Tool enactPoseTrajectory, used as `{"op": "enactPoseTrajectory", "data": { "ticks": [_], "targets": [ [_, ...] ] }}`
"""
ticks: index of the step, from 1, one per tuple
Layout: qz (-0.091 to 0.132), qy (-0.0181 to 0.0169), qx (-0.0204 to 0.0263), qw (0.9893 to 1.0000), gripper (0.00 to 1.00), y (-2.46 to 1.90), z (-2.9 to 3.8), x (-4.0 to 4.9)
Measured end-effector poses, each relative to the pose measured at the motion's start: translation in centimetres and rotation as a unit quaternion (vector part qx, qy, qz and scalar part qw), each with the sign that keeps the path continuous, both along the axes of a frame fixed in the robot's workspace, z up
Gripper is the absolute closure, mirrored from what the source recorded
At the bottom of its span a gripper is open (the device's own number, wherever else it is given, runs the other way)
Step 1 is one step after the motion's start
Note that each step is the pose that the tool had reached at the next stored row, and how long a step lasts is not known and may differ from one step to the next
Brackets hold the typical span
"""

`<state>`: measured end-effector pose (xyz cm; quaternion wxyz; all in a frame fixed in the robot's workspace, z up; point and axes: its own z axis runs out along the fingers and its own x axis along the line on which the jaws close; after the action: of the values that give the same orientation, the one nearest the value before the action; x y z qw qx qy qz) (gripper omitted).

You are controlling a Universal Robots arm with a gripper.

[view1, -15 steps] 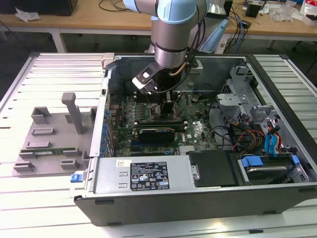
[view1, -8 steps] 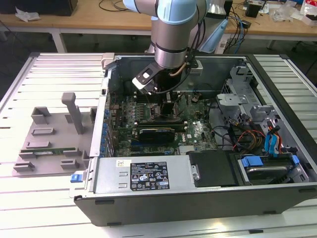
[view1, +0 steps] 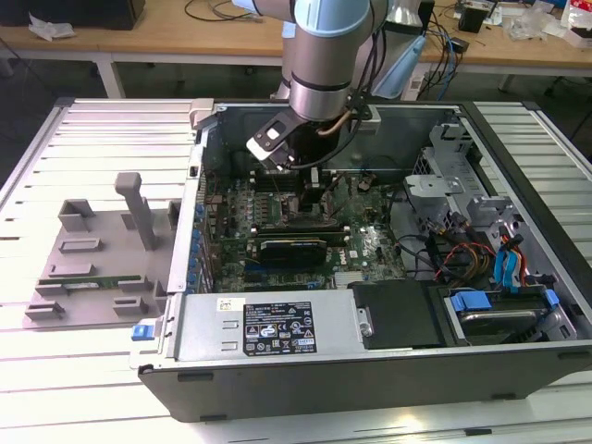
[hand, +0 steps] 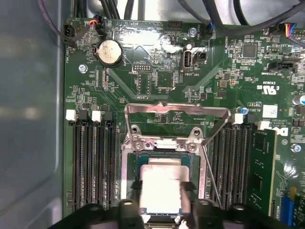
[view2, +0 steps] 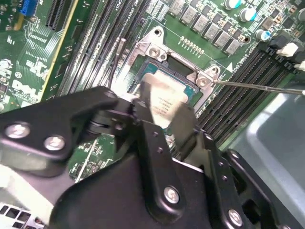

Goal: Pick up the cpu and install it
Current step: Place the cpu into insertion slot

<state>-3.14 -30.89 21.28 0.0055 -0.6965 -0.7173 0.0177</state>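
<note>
The cpu [hand: 162, 179], a flat square chip with a dull silver top and thin green rim, lies level in the open socket [hand: 127, 176] on the green motherboard [hand: 157, 71]. My gripper [hand: 163, 189] reaches straight down onto it, one fingertip at each of two opposite edges, closing on it. In the second wrist view the cpu [view2: 162, 95] shows between the two fingers [view2: 183, 125], inside the metal socket frame [view2: 155, 50]. In the exterior view the gripper [view1: 310, 190] hangs inside the open computer case [view1: 388, 305], over the middle of the board.
The socket's hinged metal plate [hand: 176, 110] stands open beyond the cpu, and a thin lever rod [hand: 213, 179] runs beside it. Memory slots [hand: 93, 162] flank the socket. A grey fixture [view1: 88, 254] with a green memory stick sits on the exterior view's left. Cables [view1: 462, 254] and drive bays crowd the right.
</note>
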Motion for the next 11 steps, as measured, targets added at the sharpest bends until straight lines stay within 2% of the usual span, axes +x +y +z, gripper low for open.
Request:
{"op": "enactPoseTrajectory", "data": {
  "ticks": [1,2,3,4,5,11],
  "targets": [
    [0.0,-0.0003,0.0,1.0,0.59,0.0,0.09,-0.02],
    [0.0,-0.0006,0.0,1.0,0.65,0.0,0.14,-0.03],
    [0.0,-0.0008,0.0001,1.0,0.76,0.0,0.18,-0.04],
    [0.0,-0.001,0.0,1.0,0.76,0.0,0.25,-0.05],
    [0.0,-0.0013,0.0,1.0,0.89,0.0,0.35,-0.06],
    [0.0,-0.0016,0.0,1.0,0.89,0.0,1.82,-0.06]
  ]
}}
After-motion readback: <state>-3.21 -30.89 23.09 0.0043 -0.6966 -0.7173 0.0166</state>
